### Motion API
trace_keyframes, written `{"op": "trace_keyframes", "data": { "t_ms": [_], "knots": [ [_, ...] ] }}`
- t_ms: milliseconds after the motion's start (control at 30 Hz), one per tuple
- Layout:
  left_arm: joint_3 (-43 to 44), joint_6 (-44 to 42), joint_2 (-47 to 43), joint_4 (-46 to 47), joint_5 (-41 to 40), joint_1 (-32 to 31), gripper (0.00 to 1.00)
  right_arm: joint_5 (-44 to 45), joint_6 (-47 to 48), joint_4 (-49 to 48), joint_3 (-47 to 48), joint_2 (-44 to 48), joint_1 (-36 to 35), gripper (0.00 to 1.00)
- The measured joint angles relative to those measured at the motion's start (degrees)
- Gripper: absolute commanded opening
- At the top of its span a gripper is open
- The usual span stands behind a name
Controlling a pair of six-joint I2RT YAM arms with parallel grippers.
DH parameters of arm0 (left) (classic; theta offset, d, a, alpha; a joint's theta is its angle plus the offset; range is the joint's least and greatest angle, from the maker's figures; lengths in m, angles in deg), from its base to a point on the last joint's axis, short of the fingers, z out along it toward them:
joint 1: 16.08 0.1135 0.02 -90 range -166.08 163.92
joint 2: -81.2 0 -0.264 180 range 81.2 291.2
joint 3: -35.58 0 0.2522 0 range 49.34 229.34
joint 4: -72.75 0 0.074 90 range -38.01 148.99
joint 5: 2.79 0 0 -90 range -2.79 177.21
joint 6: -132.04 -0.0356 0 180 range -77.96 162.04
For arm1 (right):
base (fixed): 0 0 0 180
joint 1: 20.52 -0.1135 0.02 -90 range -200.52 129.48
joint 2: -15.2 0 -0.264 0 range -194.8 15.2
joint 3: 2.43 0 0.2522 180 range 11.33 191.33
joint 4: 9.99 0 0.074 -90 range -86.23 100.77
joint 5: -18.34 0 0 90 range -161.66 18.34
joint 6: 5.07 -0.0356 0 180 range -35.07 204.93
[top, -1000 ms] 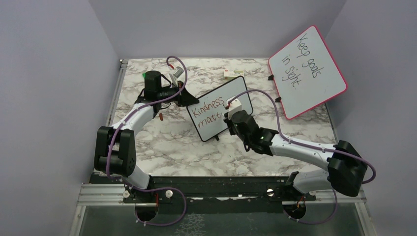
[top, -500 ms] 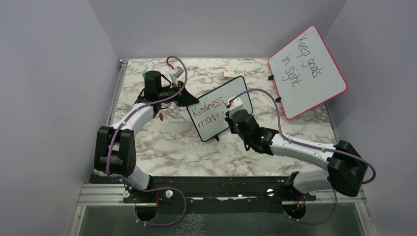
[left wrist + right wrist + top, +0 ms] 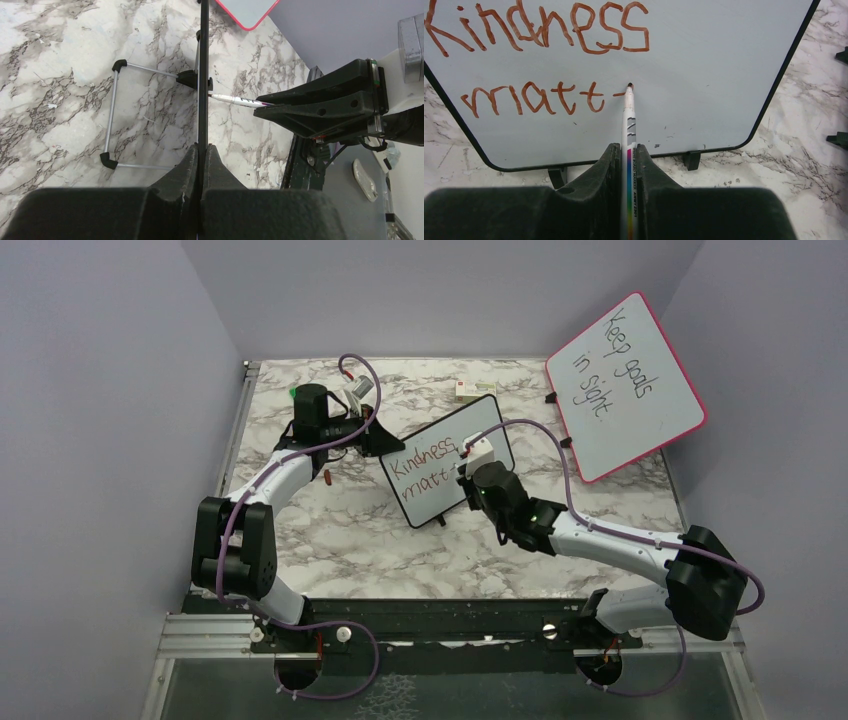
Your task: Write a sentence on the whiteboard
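Observation:
The whiteboard [image 3: 445, 462] stands tilted mid-table on little black feet. My left gripper [image 3: 201, 147] is shut on its thin black frame [image 3: 203, 75], seen edge-on, at the board's left end [image 3: 383, 443]. In red-brown, the sentence [image 3: 539, 30] reads "Kindness" with "matt" and a short dash below it. My right gripper [image 3: 628, 147] is shut on a white marker [image 3: 629, 125], whose tip touches the board right after that dash. From above, the right gripper [image 3: 468, 468] covers the board's lower right part.
A larger pink-framed board [image 3: 625, 385] reading "Keep goals in sight" leans at the back right. A small white and red box [image 3: 472, 392] lies behind the whiteboard. A small red piece [image 3: 327, 478] lies beside the left arm. The board's wire stand [image 3: 112, 120] rests on the marble.
The right gripper has shifted slightly with the marker, and a short dash now follows "matt". The left arm has not moved.

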Motion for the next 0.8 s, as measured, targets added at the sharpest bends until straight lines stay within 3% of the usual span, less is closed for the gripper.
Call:
{"op": "trace_keyframes", "data": {
  "t_ms": [800],
  "knots": [
    [0.00,-0.02,0.00,-0.02,-0.02,0.00,0.00,-4.11,0.50,0.11,0.04,0.13,0.37,0.01]
  ]
}}
